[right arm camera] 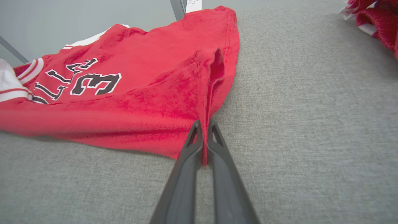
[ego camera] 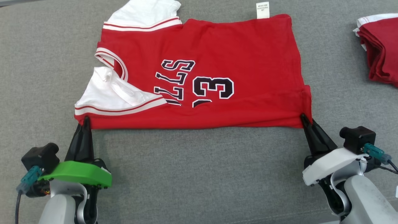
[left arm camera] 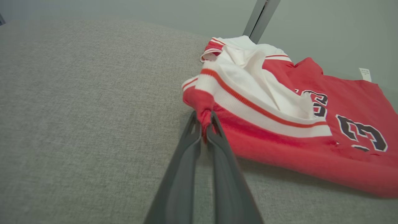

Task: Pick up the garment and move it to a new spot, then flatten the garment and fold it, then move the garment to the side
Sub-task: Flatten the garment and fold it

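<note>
Two corners are pinched: our left gripper is clamped on the jersey at its near-left corner, our right gripper on the near-right one, each with red cloth between closed fingers. The jersey lies spread on the grey cushion, label at the far edge. We judge the near side is already folded over and we are tugging the folded edge straight. To do it well we should keep both corners low, hold the near edge taut between them, pull it evenly toward us and let go. The white sleeve is rumpled and may bunch; the red pile at far right is best left alone.
</note>
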Tool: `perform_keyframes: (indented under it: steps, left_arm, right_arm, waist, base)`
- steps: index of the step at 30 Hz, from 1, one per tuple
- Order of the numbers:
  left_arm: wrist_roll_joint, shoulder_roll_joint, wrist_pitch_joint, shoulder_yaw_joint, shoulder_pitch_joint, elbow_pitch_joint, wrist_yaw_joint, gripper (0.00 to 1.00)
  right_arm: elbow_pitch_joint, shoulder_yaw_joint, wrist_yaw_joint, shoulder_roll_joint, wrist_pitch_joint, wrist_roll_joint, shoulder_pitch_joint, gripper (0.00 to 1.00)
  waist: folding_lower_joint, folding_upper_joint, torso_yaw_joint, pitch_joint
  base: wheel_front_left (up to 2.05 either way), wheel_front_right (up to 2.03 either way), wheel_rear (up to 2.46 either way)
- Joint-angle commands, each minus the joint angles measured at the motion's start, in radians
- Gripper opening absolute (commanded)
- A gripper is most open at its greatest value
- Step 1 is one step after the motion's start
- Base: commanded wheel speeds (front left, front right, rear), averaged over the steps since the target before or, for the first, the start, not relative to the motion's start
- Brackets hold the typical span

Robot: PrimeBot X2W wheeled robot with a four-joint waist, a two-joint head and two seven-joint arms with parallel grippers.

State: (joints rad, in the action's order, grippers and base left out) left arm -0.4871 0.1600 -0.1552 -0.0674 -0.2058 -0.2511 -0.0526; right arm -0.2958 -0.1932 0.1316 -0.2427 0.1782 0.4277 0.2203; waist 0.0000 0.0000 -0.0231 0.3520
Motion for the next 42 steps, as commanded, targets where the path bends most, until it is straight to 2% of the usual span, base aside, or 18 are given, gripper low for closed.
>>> perform_keyframes:
  steps: [1, 10, 14, 19, 21, 22, 23, 24, 25, 29, 32, 37, 42]
  left_arm:
    - [0.008, 0.009, 0.0, 0.008, 0.031, 0.029, 0.016, 0.0]
    - [0.018, 0.0, 0.093, 0.01, 0.239, 0.225, 0.117, 0.0]
    - [0.011, -0.009, 0.138, 0.001, 0.332, 0.291, 0.151, 0.0]
    - [0.012, -0.018, 0.181, -0.024, 0.392, 0.334, 0.166, 0.0]
    - [0.01, -0.021, 0.198, -0.046, 0.39, 0.326, 0.156, 0.0]
    - [0.013, -0.021, 0.203, -0.054, 0.378, 0.319, 0.15, 0.0]
    - [0.016, -0.021, 0.204, -0.061, 0.367, 0.313, 0.147, 0.19]
    - [0.019, -0.02, 0.206, -0.069, 0.351, 0.299, 0.143, 0.5]
    - [0.02, -0.02, 0.204, -0.071, 0.338, 0.29, 0.141, 1.0]
    - [0.036, -0.01, 0.172, -0.077, 0.289, 0.231, 0.127, 1.0]
    - [0.062, 0.001, 0.12, -0.074, 0.257, 0.214, 0.13, 1.0]
    - [0.148, 0.023, 0.016, -0.068, 0.217, 0.237, 0.167, 1.0]
    - [0.216, 0.047, -0.016, -0.074, 0.19, 0.292, 0.2, 1.0]
  right_arm:
    - [0.024, 0.004, -0.002, -0.017, -0.012, 0.007, -0.027, 0.0]
    - [0.195, -0.018, -0.002, -0.092, -0.105, 0.058, -0.191, 0.0]
    - [0.231, -0.005, -0.002, -0.115, -0.133, 0.092, -0.28, 0.0]
    - [0.232, 0.036, -0.002, -0.117, -0.142, 0.101, -0.352, 0.0]
    - [0.217, 0.038, -0.002, -0.116, -0.143, 0.108, -0.36, 0.0]
    - [0.202, 0.045, -0.002, -0.112, -0.145, 0.11, -0.358, 0.04]
    - [0.192, 0.046, -0.002, -0.108, -0.146, 0.111, -0.351, 0.4]
    - [0.18, 0.052, -0.002, -0.099, -0.138, 0.112, -0.338, 1.0]
    - [0.17, 0.056, -0.002, -0.097, -0.131, 0.11, -0.328, 1.0]
    - [0.142, 0.077, -0.002, -0.067, -0.08, 0.079, -0.296, 1.0]
    - [0.169, 0.103, -0.002, -0.049, -0.035, 0.036, -0.28, 1.0]
    - [0.292, 0.168, -0.002, 0.007, 0.009, -0.081, -0.25, 1.0]
    - [0.411, 0.2, -0.002, 0.045, -0.019, -0.151, -0.237, 1.0]
  waist:
    - [0.0, 0.0, 0.007, -0.017]
    - [0.0, 0.0, 0.049, -0.084]
    - [0.0, 0.0, 0.075, -0.112]
    - [0.0, 0.0, 0.081, -0.13]
    - [0.0, 0.0, 0.076, -0.136]
    - [0.0, 0.0, 0.072, -0.138]
    - [0.0, 0.0, 0.068, -0.138]
    - [0.0, 0.0, 0.063, -0.139]
    - [0.0, 0.0, 0.06, -0.14]
    - [0.0, 0.0, 0.044, -0.141]
    - [0.0, 0.0, 0.028, -0.141]
    - [0.0, 0.0, 0.007, -0.145]
    - [0.0, 0.0, -0.002, -0.154]
  base:
    - [0.0, 0.0, 0.0]
    - [0.0, 0.0, 0.0]
    - [0.0, 0.0, 0.0]
    - [0.0, 0.0, 0.0]
    - [0.0, 0.0, 0.0]
    - [0.0, 0.0, 0.0]
    - [0.0, 0.0, 0.0]
    - [0.0, 0.0, 0.0]
    - [0.0, 0.0, 0.0]
    - [0.0, 0.0, 0.0]
    - [0.0, 0.0, 0.0]
    - [0.0, 0.0, 0.0]
    - [0.0, 0.0, 0.0]
